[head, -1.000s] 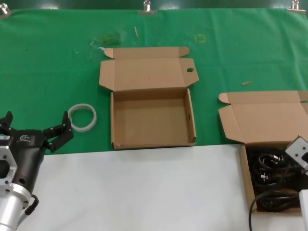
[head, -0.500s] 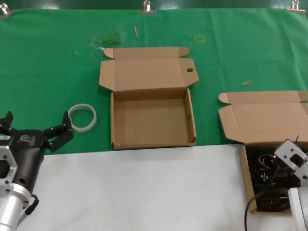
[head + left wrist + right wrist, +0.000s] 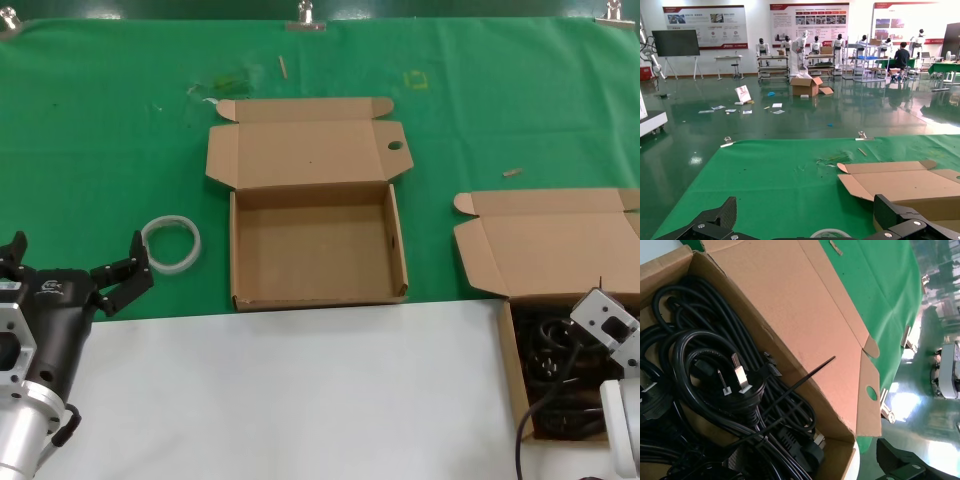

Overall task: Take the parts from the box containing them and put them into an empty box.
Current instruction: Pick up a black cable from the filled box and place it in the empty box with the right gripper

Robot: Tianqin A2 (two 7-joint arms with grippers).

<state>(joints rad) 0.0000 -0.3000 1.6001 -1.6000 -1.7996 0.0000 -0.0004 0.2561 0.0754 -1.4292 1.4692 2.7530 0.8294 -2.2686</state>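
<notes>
While the right gripper (image 3: 610,335) hovers over the power cords (image 3: 725,390) in the source box (image 3: 512,370) at the table's right edge, fingers unseen, next descend and grasp; left gripper (image 3: 75,265) idles open at left.

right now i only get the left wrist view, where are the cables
Observer: In the cable box at the robot's near right; the cables lie in a black tangle, plugs showing.
Operator: is the other one empty
Observer: Yes, the middle box lies open with nothing in it.
Operator: wheres my other arm
Observer: The right gripper hangs over the cable box; the left gripper is parked at the near left.
</notes>
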